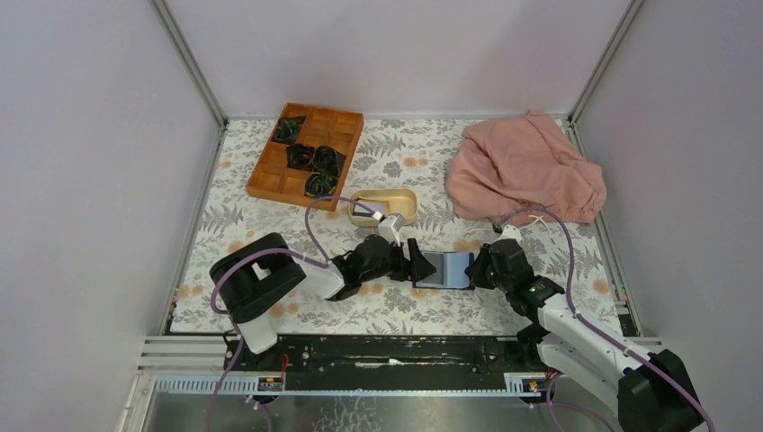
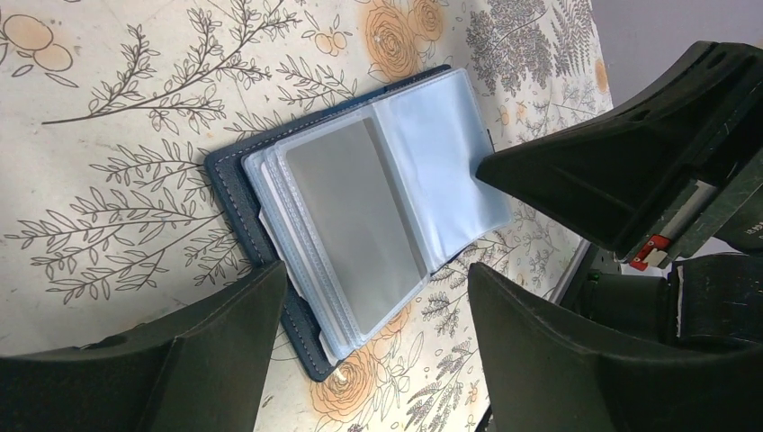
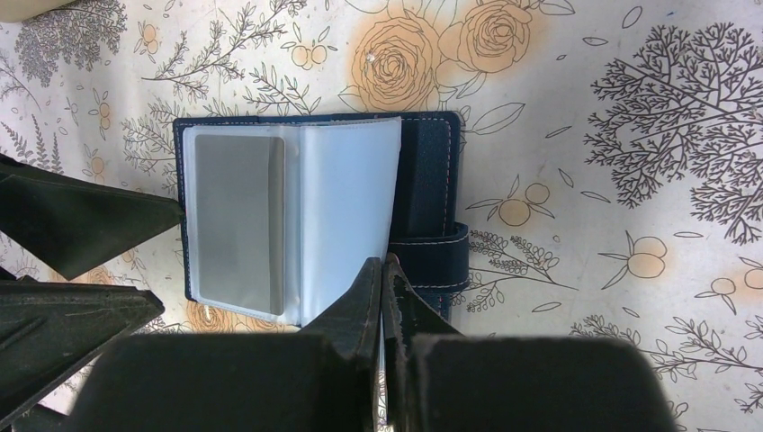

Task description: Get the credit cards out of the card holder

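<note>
Nearest, the left gripper sits at the left edge of the open card holder, its fingers spread wide. At the holder's right side the right gripper is pinched flat on the edge of a clear sleeve, which is raised off the stack. One grey credit card shows through a sleeve. What the sleeves beneath hold cannot be made out, and the snap tab is partly hidden behind the fingers. Just beyond the holder stands a beige dish. Farther back to the left is an orange tray, and to the right a pink cloth.
</note>
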Tool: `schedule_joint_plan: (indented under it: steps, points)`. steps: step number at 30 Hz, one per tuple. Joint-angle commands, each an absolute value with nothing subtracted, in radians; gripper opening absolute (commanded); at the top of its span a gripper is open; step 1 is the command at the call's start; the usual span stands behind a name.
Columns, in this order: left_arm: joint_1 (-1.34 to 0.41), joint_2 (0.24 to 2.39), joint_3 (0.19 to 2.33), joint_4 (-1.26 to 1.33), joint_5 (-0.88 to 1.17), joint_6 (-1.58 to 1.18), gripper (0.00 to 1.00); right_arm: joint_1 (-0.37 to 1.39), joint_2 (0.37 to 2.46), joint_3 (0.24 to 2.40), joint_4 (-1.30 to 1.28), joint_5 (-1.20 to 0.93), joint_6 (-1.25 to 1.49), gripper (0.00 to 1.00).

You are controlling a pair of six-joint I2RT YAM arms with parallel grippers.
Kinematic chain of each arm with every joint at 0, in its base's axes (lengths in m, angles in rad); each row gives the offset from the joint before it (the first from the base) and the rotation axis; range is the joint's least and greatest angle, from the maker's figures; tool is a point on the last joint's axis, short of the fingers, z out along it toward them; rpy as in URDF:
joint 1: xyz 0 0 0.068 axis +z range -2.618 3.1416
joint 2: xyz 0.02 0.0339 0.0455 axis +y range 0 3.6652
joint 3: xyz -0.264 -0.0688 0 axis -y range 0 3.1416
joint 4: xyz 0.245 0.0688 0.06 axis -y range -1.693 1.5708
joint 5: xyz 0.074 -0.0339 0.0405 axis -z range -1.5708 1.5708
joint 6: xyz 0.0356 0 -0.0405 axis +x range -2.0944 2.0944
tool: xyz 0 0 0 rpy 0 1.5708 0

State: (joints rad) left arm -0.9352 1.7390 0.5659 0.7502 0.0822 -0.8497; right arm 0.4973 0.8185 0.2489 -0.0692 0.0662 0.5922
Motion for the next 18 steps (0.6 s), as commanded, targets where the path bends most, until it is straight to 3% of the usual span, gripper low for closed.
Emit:
schedule_joint_plan:
  steps: [1, 18]
  points:
    - [-0.934, 1.73, 0.566, 0.798, 0.093, -0.843, 0.81, 0.499, 0.818, 0.25, -0.044, 0.059, 0.591, 0.02]
    - [-0.933, 1.725, 0.574, 0.801, 0.117, -0.845, 0.81, 0.499, 0.815, 0.248, -0.04, 0.057, 0.589, 0.03]
